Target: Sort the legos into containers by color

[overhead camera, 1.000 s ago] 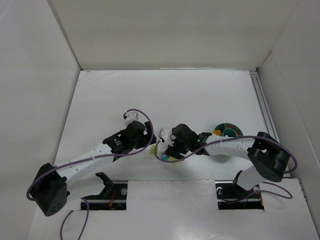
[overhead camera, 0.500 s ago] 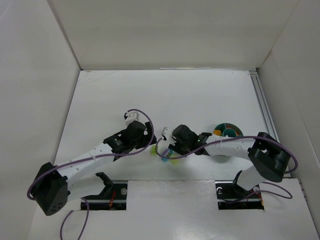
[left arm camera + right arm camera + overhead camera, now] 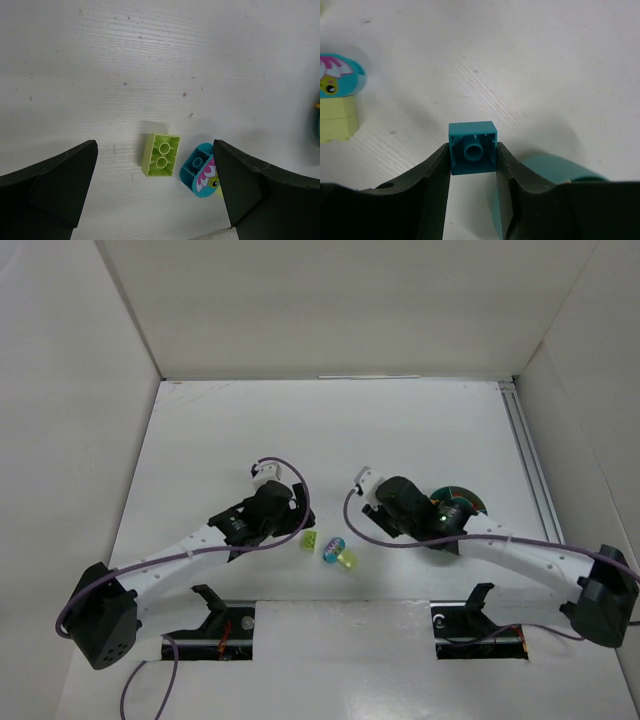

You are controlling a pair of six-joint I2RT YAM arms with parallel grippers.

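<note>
1. The right arm is raised beside the teal divided bowl (image 3: pixel 466 502). Its tool (image 3: pixel 472 156) clamps a small square teal brick (image 3: pixel 472 142), hollow underside showing.
2. The left tool (image 3: pixel 155 170) hangs wide open over a lime brick (image 3: pixel 161 155) and a rounded teal printed piece (image 3: pixel 200 172), which lie just beside each other on the surface (image 3: pixel 150 60).

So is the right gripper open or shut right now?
Shut on a teal brick: in the right wrist view the fingers of the right gripper press against both its sides.
</note>
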